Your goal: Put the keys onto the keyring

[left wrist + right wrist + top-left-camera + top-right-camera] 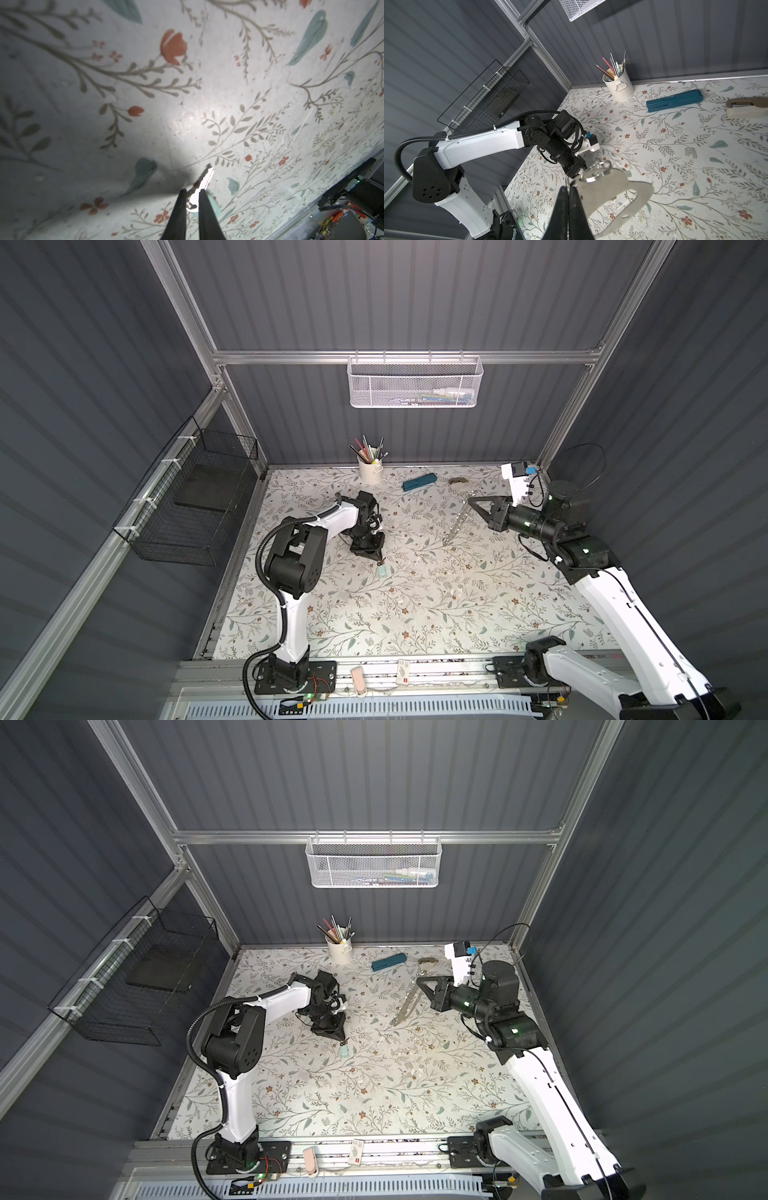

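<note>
**grey steel keyring [457, 518] in the right end effector [471, 501], one key [381, 571] between the left end effector's part-open fingers**

in both top views the left end effector points down at the table [415, 614], left of the middle. only the key's mint tag shows below its tip, and i cannot tell whether the tag touches the floral surface or hangs just over it. the left wrist view gives what those views miss. the fingers [178, 212] are still part open on both sides of the key's bright metal head, the toothed blade sticks out past the tips, and the mint tag is partly hidden behind one finger.

the right end effector is pinched fully together on one end of the keyring. in the top views the plate is only a thin slanted strip running from the tip toward the middle of the table, and whether its lower end rests on the table cannot be told. the right wrist view shows its flat face with the large cutout. it also shows a bunch of silver split rings [596, 173] at the edge near the grip, too blurred to count.

counted:
- one key in sight and one keyring
- two end effectors
- one teal case [419, 482], one pencil cup [370, 470] and one beige stapler [458, 481] along the back of the table, apart from both end effectors
- one white mesh basket [415, 383] on the back rail
- one black wire basket [187, 506] on the left wall
</note>
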You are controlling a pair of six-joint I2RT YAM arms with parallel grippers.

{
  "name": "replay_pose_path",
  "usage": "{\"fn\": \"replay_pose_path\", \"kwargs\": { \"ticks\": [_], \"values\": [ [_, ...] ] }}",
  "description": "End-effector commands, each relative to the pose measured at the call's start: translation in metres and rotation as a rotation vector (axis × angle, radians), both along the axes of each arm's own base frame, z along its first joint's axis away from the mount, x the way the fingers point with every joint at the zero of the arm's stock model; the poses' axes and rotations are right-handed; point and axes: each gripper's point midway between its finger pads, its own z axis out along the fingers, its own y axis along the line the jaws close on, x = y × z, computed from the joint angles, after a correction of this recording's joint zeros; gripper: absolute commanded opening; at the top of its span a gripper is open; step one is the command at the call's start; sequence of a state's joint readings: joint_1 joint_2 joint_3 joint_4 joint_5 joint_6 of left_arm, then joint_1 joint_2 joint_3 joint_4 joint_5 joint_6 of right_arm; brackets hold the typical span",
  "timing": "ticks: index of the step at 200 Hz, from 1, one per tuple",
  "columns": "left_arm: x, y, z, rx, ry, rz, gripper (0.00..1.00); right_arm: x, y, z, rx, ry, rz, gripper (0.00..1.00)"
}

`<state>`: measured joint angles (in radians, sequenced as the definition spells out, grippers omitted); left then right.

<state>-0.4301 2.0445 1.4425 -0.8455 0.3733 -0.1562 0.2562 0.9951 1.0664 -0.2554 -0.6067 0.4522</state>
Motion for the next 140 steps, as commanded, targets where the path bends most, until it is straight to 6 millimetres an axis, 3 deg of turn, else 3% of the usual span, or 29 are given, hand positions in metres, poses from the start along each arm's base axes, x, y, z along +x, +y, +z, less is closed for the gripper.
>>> {"fn": "replay_pose_path", "kwargs": {
  "ticks": [1,55,140],
  "values": [
    [-0.010,0.000,-0.004,-0.016,0.054,-0.018,0.14,-0.002,0.002,0.005,0.008,-0.024,0.012,0.04],
    [-0.010,0.011,-0.003,0.044,0.033,-0.017,0.17,-0.002,0.002,0.004,0.010,-0.022,0.012,0.04],
    [-0.018,0.001,-0.003,0.007,0.059,-0.030,0.15,-0.004,0.001,0.003,0.017,-0.020,0.007,0.04]
  ]
}}
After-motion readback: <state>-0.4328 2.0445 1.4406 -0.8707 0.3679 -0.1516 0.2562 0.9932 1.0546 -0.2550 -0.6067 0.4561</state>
